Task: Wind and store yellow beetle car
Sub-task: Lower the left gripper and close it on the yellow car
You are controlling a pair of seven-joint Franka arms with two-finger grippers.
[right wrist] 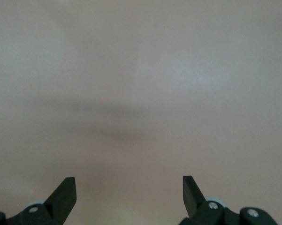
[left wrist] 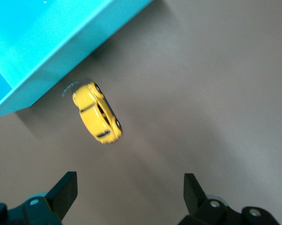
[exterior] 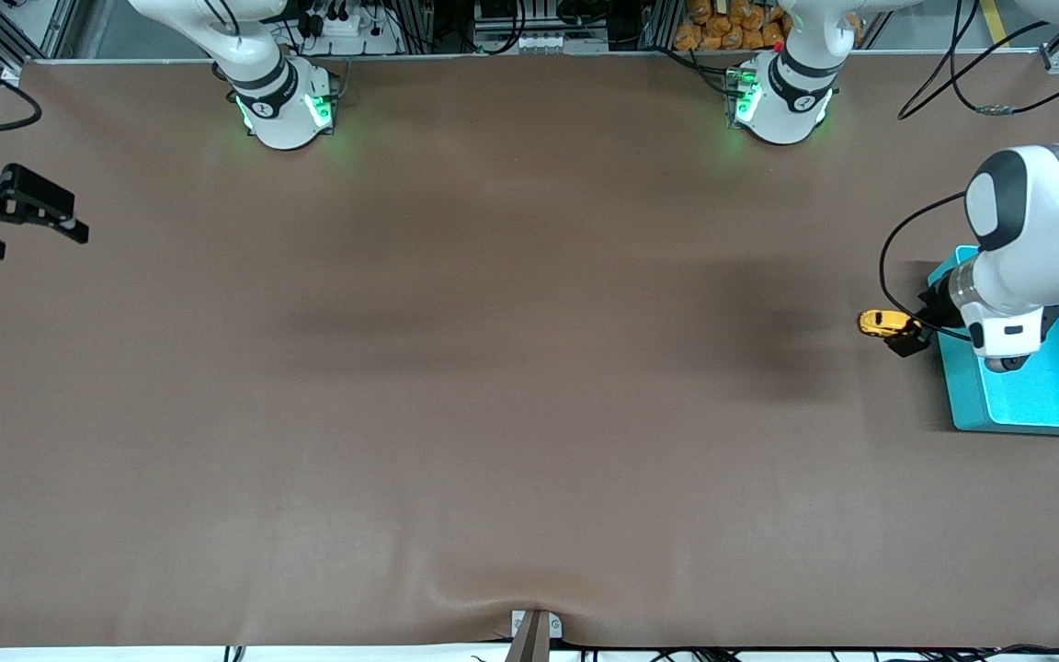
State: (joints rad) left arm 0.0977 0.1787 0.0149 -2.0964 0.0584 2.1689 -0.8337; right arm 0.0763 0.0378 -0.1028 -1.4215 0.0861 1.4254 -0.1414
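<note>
The yellow beetle car (exterior: 888, 323) sits on the brown table (exterior: 493, 414), just beside the teal bin (exterior: 1040, 395), at the bin's wall that faces the middle of the table. In the left wrist view the car (left wrist: 97, 112) rests on its wheels close to the bin's outer wall (left wrist: 51, 70), with nothing gripping it.

The left gripper (exterior: 916, 336) hangs well above the table right next to the bin, close to the car. Its fingers (left wrist: 65, 190) are spread wide apart and hold nothing; the car lies in front of them, not between them.

The right gripper (exterior: 28, 211) waits well away from the bin, over the right arm's end of the table. Its fingers (right wrist: 65, 190) are also apart, with only bare table under them.

As for progress, the storing is clearly not done: the car is outside the bin, and the visible part of the bin's floor is bare. Whether the winding has been done cannot be told from how things lie. What seems left is for the left gripper to close on the small, rounded body, lift it over the wall and set it inside the bin.
</note>
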